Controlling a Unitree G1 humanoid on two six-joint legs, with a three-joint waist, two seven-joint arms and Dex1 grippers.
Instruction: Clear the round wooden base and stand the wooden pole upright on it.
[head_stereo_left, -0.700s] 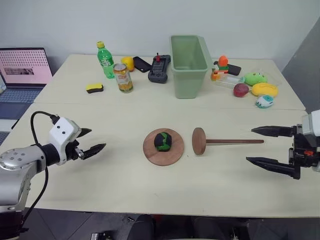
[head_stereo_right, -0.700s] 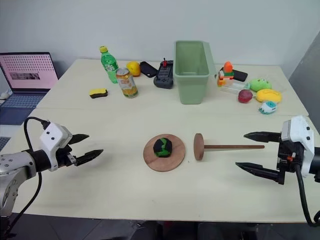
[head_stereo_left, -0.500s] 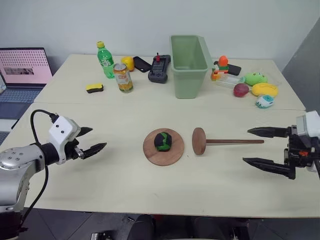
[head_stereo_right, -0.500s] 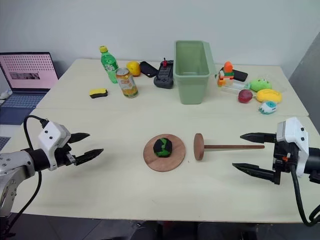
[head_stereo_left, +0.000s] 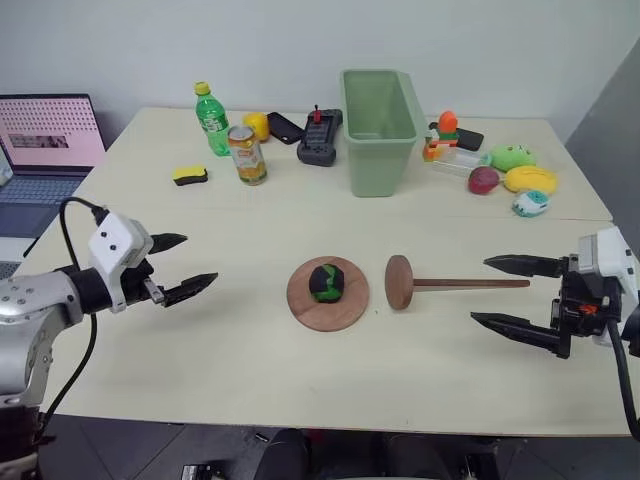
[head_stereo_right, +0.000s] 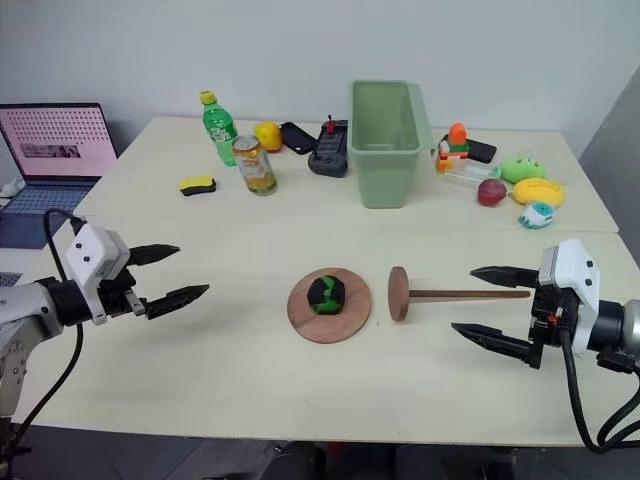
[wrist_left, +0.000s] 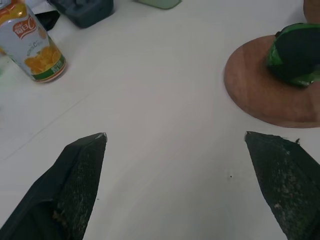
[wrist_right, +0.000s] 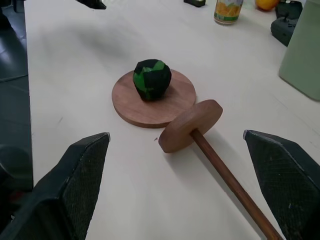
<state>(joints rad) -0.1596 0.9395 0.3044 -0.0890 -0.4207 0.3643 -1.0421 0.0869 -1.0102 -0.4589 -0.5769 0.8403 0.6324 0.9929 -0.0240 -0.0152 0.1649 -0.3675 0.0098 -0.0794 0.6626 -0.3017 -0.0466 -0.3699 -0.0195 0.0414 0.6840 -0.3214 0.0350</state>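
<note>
So basically nothing of the task is done at this point. Going left to right: the left gripper (head_stereo_left: 183, 267) hangs over the desk (head_stereo_left: 250, 370) with its fingers spread wide and nothing between them, well short of the base (head_stereo_left: 327, 294). The base sits flat near the middle of the desk, and a green-and-black ball (head_stereo_left: 326, 281) is sitting right on top of it, about at its centre, so the base isn't cleared. Just to the right of it the pole (head_stereo_left: 455, 283) lies flat on its side, its disc end close beside the base (can't tell if they touch, looks like a small gap), rod pointing off toward the right gripper (head_stereo_left: 502, 292). That gripper is wide open too, empty, with the rod's far tip near its upper finger but not between the jaws as far as the head views show.

What's left, by the look of it: get the ball off the base, then pick up the pole and stand it on the base. Both steps are fully open.
</note>
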